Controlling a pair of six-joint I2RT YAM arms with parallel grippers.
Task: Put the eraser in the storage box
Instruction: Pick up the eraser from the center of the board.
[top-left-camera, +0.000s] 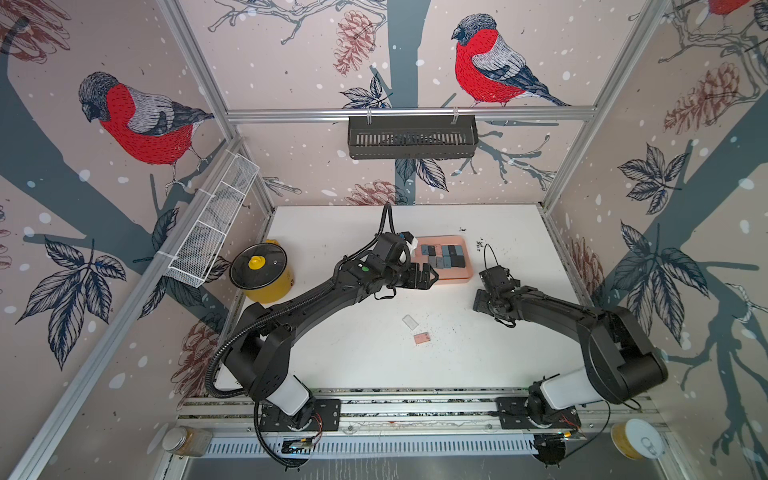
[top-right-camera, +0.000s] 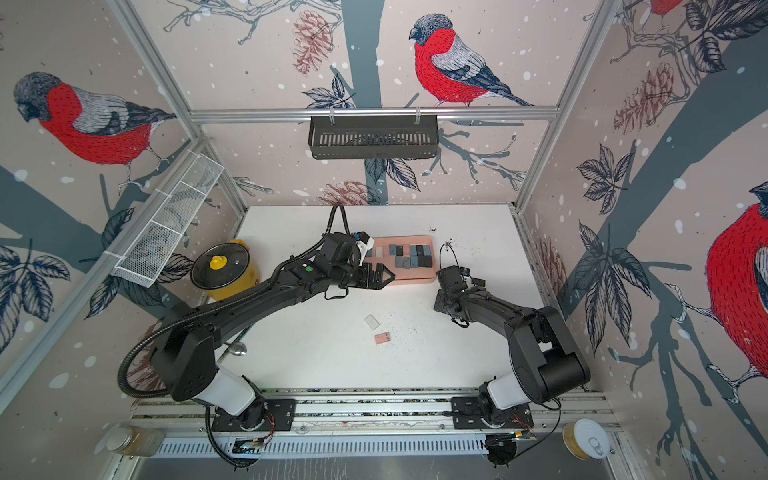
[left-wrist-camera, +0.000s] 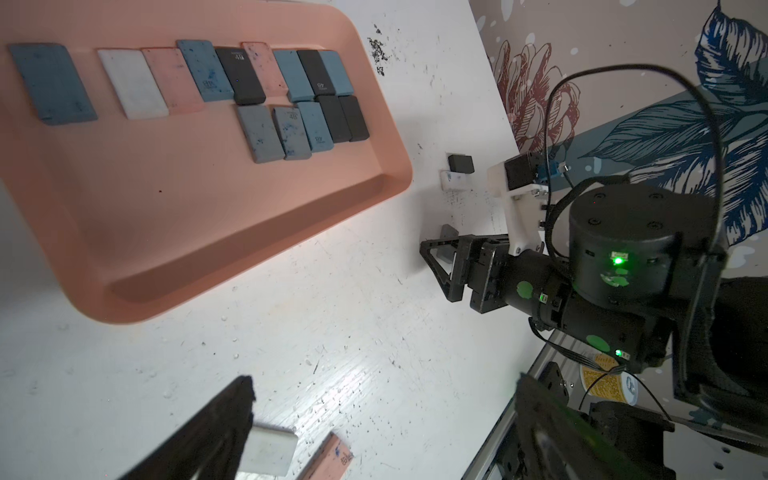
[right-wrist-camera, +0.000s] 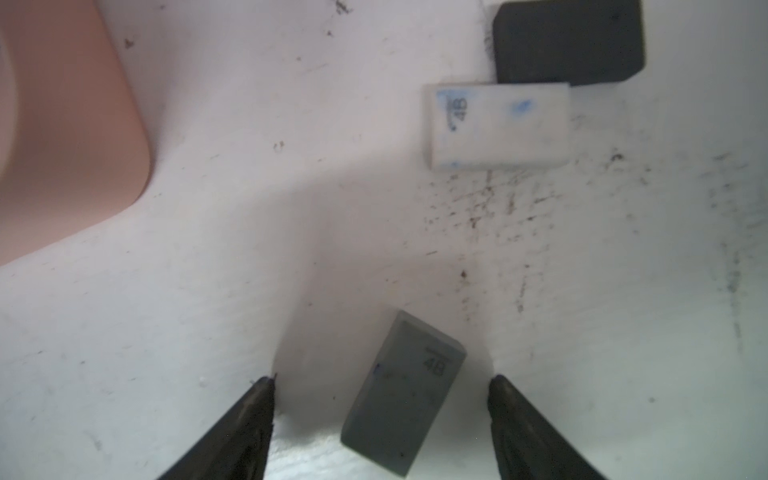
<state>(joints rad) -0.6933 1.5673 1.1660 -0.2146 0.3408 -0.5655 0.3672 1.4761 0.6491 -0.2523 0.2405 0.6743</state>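
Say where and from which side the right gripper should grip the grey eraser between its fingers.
Across its two long sides near mid-length, from straight above: the grey eraser lies flat on the table. The right gripper straddles it open, but the eraser sits skewed to the jaws, so a slight wrist turn would probably help.

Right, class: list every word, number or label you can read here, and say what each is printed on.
"4B": grey rectangular rubber eraser, right wrist view.
"4B": white rectangular eraser with blue smudges.
"4B": black eraser and blue eraser, among others, in the salmon-pink plastic storage box.
"4B": loose pink eraser.
Too small to read: yellow label on the round tin.
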